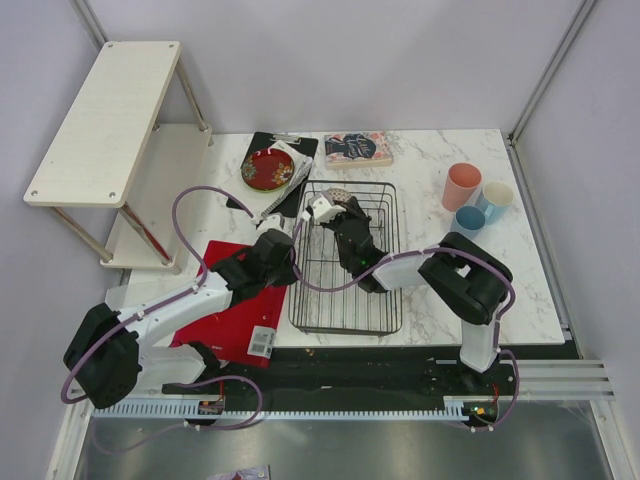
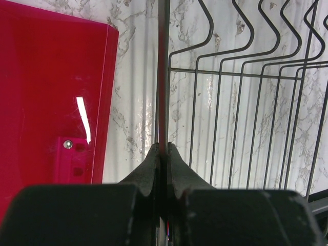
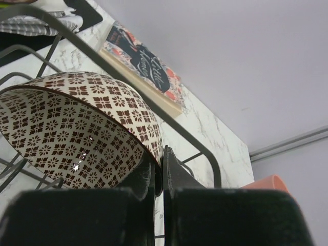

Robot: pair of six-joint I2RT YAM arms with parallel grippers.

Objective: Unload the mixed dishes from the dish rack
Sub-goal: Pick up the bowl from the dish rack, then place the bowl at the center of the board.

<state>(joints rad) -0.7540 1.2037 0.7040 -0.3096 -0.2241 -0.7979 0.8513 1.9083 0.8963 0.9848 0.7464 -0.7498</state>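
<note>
L pincer point(image 2: 163, 149) pressed together on the left rim wire of the dish rack point(image 1: 350, 295), prob steadying it, next to the red board point(image 2: 46, 92). R pincer point(image 3: 159, 164) pinches the rim of the beige-brown bowl point(image 3: 77, 128), which sits tilted at the rack's far-left corner, not out yet. Already on the surface point(image 1: 430, 290): pink cup point(image 1: 461, 185), light blue mug point(image 1: 495, 200), darker blue cup point(image 1: 468, 220) grouped right of the rack; red floral plate point(image 1: 268, 168) beyond its far-left corner. Rest of the rack looks bare, so I judge the bowl is the last item. Lime green plate not visible anywhere
</note>
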